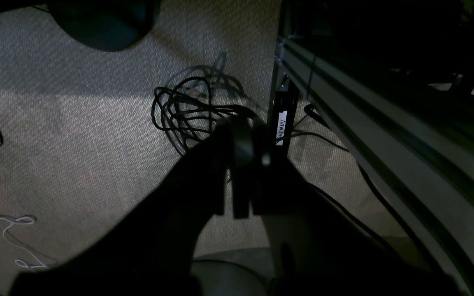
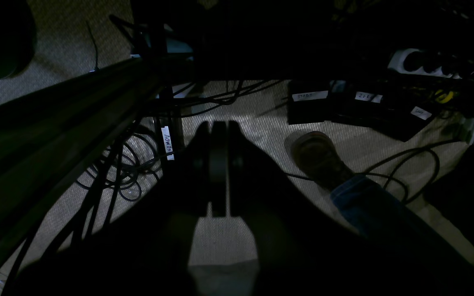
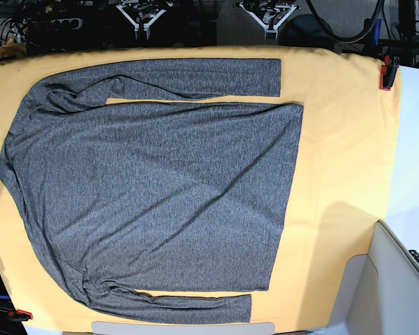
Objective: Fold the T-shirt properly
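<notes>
Both end effectors hang off the bench, pointed at the floor, and both appear at the top edge of the base view. Seen from the left wrist camera, the left end effector (image 1: pixel 243 164) is a dark silhouette at frame centre with its fingers pressed together and nothing between them; behind it lies a coil of black cable (image 1: pixel 191 109) on pale carpet (image 1: pixel 76 135), and a grey aluminium frame rail (image 1: pixel 385 135) runs diagonally down the right side. From the right wrist camera, the right end effector (image 2: pixel 218 164) sits at frame centre, likewise closed on nothing, above the same kind of carpet; a brown shoe (image 2: pixel 317 156) with a blue trouser leg shows right of centre, and a white power strip (image 2: pixel 422 61) lies at the upper right. In the base view the T-shirt (image 3: pixel 160 188) is spread flat and unfolded over most of the yellow-orange cloth (image 3: pixel 342 139) covering the bench, filling the left and centre of the frame. One sleeve lies straight along the top edge, the other along the bottom edge, both reaching toward the middle of the frame. A red clamp (image 3: pixel 387 75) grips the cloth at the upper right corner.
</notes>
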You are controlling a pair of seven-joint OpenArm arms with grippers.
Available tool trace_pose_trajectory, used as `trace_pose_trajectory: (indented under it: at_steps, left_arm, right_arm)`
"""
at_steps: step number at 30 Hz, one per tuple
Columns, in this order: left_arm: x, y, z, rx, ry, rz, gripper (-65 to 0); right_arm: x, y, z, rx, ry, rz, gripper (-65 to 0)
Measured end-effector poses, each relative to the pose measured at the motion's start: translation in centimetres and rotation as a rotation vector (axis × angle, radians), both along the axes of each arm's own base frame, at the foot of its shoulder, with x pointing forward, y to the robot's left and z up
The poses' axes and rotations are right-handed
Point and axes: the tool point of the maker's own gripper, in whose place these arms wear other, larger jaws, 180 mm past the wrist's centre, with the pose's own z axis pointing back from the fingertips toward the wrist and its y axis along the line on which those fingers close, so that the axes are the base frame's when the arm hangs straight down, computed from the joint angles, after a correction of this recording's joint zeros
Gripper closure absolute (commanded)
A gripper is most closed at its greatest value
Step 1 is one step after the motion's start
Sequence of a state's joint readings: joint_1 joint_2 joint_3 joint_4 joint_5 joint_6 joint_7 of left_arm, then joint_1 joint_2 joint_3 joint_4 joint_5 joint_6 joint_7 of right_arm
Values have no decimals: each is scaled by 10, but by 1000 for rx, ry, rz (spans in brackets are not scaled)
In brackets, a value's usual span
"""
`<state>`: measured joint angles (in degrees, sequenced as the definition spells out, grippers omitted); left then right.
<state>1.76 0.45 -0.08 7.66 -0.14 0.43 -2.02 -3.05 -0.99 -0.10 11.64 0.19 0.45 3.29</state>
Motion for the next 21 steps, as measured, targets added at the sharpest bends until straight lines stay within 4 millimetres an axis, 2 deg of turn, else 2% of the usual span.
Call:
trace_pose_trajectory:
  at_steps: [6, 11, 12, 17, 19, 21]
  left_arm:
    - [0, 0, 0, 0, 0, 0, -1]
    - [8, 7, 6, 15, -63, 4, -1]
    - [11, 9, 10, 18, -75, 6, -1]
    - [-5, 16, 27, 32, -86, 7, -1]
    - [-14, 17, 32, 36, -80, 8, -1]
    - [-10, 19, 38, 44, -114, 8, -1]
  right_arm:
    - [0, 0, 0, 0, -1, 0, 0]
    - [1, -2, 6, -4, -49, -6, 0]
    - [-3, -2, 8, -5, -61, -4, 0]
    - [-34, -2, 18, -7, -62, -1, 0]
    - [-38, -3, 23, -6, -74, 3, 0]
    - [-34, -8, 30, -19, -111, 6, 0]
